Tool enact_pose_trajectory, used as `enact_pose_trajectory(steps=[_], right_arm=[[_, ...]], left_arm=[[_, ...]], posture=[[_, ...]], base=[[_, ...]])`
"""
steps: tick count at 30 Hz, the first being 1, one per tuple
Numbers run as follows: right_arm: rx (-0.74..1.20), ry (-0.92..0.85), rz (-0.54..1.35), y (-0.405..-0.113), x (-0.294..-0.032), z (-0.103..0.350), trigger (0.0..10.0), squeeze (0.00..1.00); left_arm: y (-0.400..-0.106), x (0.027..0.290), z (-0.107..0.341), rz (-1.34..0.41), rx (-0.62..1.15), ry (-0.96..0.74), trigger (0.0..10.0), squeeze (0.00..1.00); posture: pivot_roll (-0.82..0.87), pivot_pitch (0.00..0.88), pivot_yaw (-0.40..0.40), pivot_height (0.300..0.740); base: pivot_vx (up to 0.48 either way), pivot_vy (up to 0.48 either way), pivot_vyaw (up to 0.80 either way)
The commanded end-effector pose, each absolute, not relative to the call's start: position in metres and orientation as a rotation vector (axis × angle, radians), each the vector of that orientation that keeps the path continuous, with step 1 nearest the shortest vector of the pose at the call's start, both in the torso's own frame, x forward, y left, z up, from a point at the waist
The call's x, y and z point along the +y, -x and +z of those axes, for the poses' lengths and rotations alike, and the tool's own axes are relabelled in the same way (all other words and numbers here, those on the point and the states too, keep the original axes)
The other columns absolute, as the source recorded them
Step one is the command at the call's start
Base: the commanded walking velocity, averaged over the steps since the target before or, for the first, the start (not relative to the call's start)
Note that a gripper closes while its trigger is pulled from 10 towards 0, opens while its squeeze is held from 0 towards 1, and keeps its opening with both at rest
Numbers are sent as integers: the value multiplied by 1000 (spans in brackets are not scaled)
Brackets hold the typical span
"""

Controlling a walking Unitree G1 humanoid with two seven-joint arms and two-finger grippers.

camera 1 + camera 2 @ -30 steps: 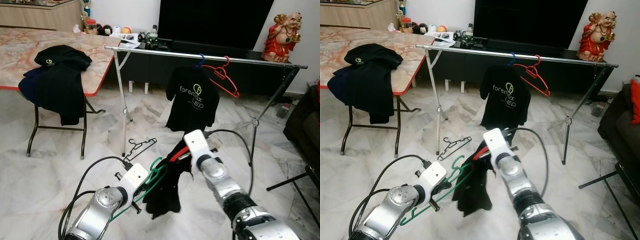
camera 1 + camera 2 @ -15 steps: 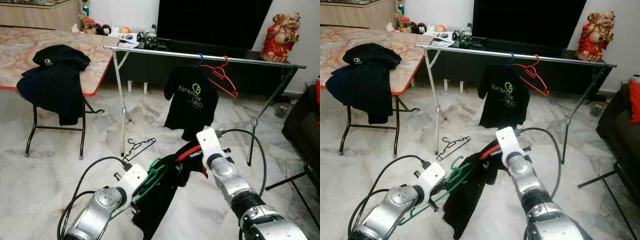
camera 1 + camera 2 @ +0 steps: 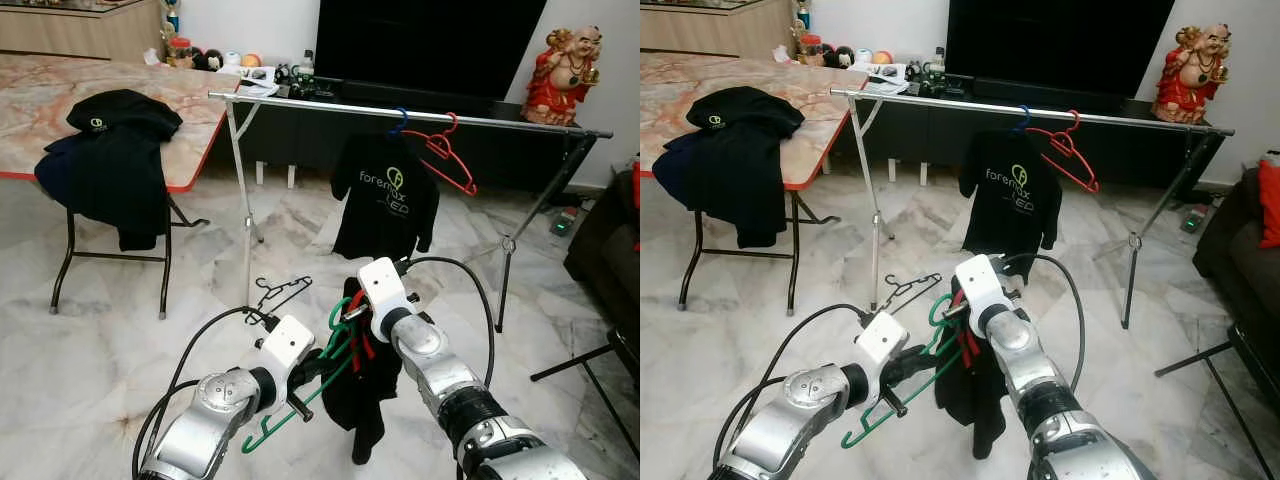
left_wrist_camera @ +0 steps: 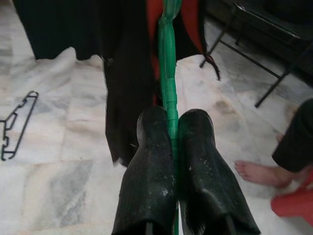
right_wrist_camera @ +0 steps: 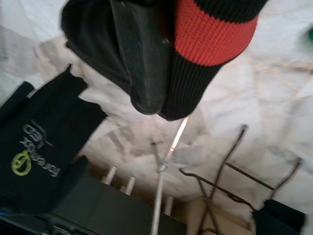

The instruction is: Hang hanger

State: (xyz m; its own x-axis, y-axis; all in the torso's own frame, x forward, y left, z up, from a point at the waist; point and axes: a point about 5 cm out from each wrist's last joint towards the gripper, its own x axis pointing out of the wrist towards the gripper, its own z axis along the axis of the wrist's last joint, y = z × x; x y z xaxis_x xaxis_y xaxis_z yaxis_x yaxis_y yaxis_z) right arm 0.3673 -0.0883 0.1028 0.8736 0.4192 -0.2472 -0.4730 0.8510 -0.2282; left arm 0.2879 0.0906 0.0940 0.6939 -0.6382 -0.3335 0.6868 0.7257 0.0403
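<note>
Now the green hanger [image 3: 318, 378] sits low in front of us, well below the rail, with our left gripper [image 4: 172, 142] pinched tight on its thin bar, fingers [image 4: 151, 161] pressed to either side of the plastic. A black garment [image 3: 368, 392] with a red-and-black ribbed collar droops from our right gripper toward the marble floor [image 3: 120, 350], and that gripper [image 3: 362, 312] is closed on that collar, the cloth bunched against its finger in the right wrist view. We judge the shirt is not yet seated squarely on the hanger, so the careful way is to settle the neck over both shoulders before lifting anything. Then we should raise the hook clear of the clothes rail [image 3: 330, 103] and drop it onto a bare stretch, to the left of the hung black T-shirt [image 3: 386, 198] and the empty red hanger [image 3: 445, 152]. A spare black hanger [image 3: 280, 294] lies on the floor by the rack leg, and a person's bare foot [image 4: 254, 172] shows in the left wrist view, so we keep the swing slow.
</note>
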Motion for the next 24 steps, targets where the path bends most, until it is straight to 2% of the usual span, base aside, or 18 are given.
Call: enact_pose_trajectory(steps=[1, 6, 9, 13, 15, 18, 24], right_arm=[[120, 270, 534, -368, -78, 116, 10000, 0], [58, 138, 666, -362, -63, 128, 10000, 0], [40, 149, 748, -356, -63, 129, 10000, 0], [81, 237, 782, -352, -75, 121, 10000, 0], [149, 320, 727, -354, -95, 113, 10000, 0], [189, 354, 664, -357, -114, 110, 10000, 0], [132, 309, 737, -353, -120, 119, 10000, 0]], left_arm=[[-292, 88, 98, -729, 280, -166, 10000, 0], [-295, 83, 99, -733, 278, -137, 10000, 0], [-295, 80, 99, -732, 274, -121, 10000, 0], [-298, 80, 99, -698, 259, -111, 10000, 0], [-301, 82, 99, -667, 254, -109, 10000, 0], [-303, 85, 98, -653, 259, -106, 10000, 0], [-302, 84, 96, -656, 265, -106, 10000, 0]], posture=[[146, 0, -126, 740], [140, 0, -124, 740], [137, 0, -123, 740], [137, 0, -126, 740], [136, 0, -126, 740], [133, 0, -125, 740], [129, 0, -118, 740]], base=[[0, 0, 0], [0, 0, 0], [0, 0, 0], [0, 0, 0], [0, 0, 0], [0, 0, 0], [0, 0, 0]])
